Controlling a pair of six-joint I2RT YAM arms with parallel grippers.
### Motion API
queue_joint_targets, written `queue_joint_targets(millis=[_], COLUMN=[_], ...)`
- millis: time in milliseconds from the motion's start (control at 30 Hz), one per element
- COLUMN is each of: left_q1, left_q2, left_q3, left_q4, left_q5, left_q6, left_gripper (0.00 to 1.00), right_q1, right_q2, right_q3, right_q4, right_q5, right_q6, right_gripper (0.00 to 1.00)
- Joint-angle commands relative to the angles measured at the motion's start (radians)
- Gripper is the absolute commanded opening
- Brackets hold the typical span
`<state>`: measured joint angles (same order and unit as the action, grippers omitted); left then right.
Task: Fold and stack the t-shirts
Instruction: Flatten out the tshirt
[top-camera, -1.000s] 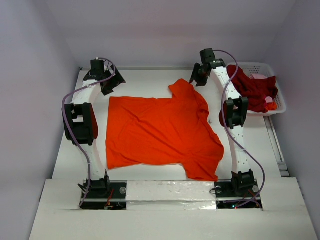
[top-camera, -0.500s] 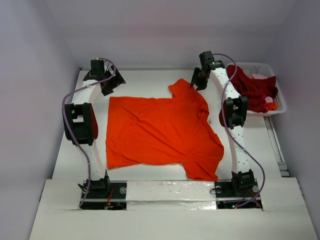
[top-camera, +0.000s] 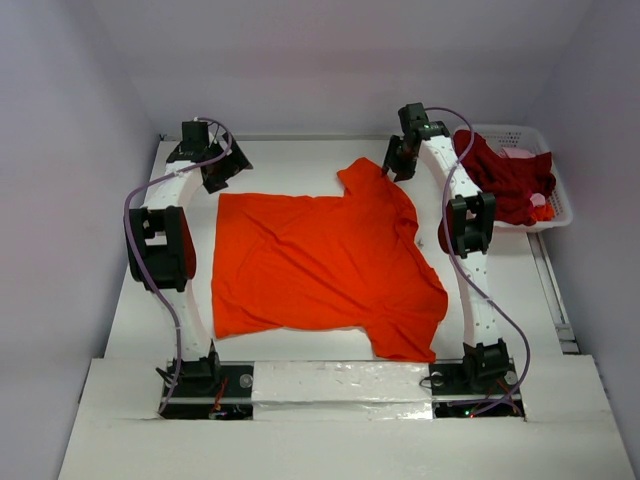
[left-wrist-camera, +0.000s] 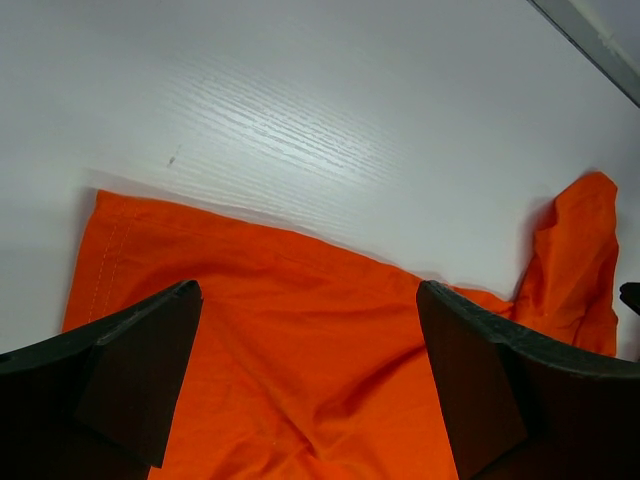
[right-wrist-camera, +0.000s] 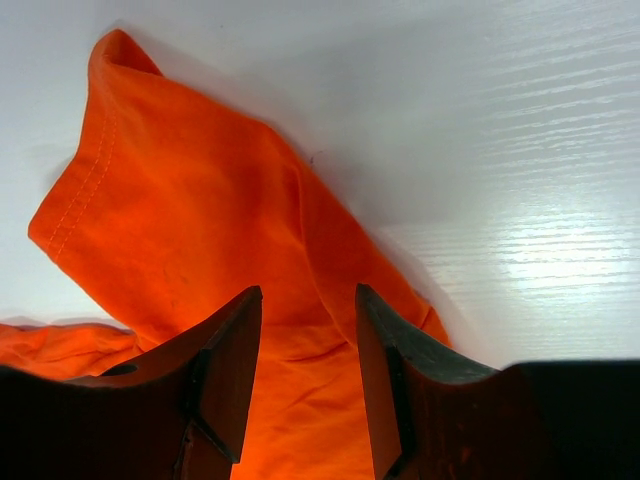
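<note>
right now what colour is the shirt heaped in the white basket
The shirt is dark crimson red, clearest in the top external view.

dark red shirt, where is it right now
In the top view the dark red shirt sits heaped in the white basket at the table's far right, beside the right arm, apart from the orange shirt.

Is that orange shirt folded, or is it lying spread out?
Spread out. The orange shirt lies open and flat on the table, both sleeves showing. It is wrinkled, but no half is folded over.
</note>
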<state>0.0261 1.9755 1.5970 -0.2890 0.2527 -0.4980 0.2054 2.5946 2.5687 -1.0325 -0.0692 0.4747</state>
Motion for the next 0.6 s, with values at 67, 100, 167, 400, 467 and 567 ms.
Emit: queue_joint_targets(millis=[67, 100, 167, 400, 467, 567], left_q1=[0.0, 0.0, 0.0, 0.0, 0.0, 0.0], left_q2=[-0.089, -0.087, -0.087, -0.089, -0.089, -0.087], left_q3=[0.001, 0.003, 0.004, 0.006, 0.009, 0.012], left_q4=[0.004, 0.004, 0.002, 0.007, 0.004, 0.002], left_q5=[0.013, 0.013, 0.016, 0.04, 0.043, 0.045], left_q6=[0.018, 0.018, 0.018, 0.004, 0.006, 0.007], left_gripper=[0.87, 0.87, 0.87, 0.87, 0.87, 0.87], right_q1=[0.011, 0.011, 0.011, 0.011, 0.011, 0.011], right_q2=[0.019, 0.022, 0.024, 0.032, 0.033, 0.036], right_q3=[0.005, 0.005, 0.005, 0.015, 0.016, 0.019], right_q4=[-0.017, -0.018, -0.021, -0.037, -0.04, -0.044], right_q5=[0.043, 0.04, 0.039, 0.026, 0.026, 0.032], right_q6=[0.008, 0.008, 0.008, 0.001, -0.004, -0.008], right_gripper=[0.48, 0.48, 0.48, 0.48, 0.48, 0.48])
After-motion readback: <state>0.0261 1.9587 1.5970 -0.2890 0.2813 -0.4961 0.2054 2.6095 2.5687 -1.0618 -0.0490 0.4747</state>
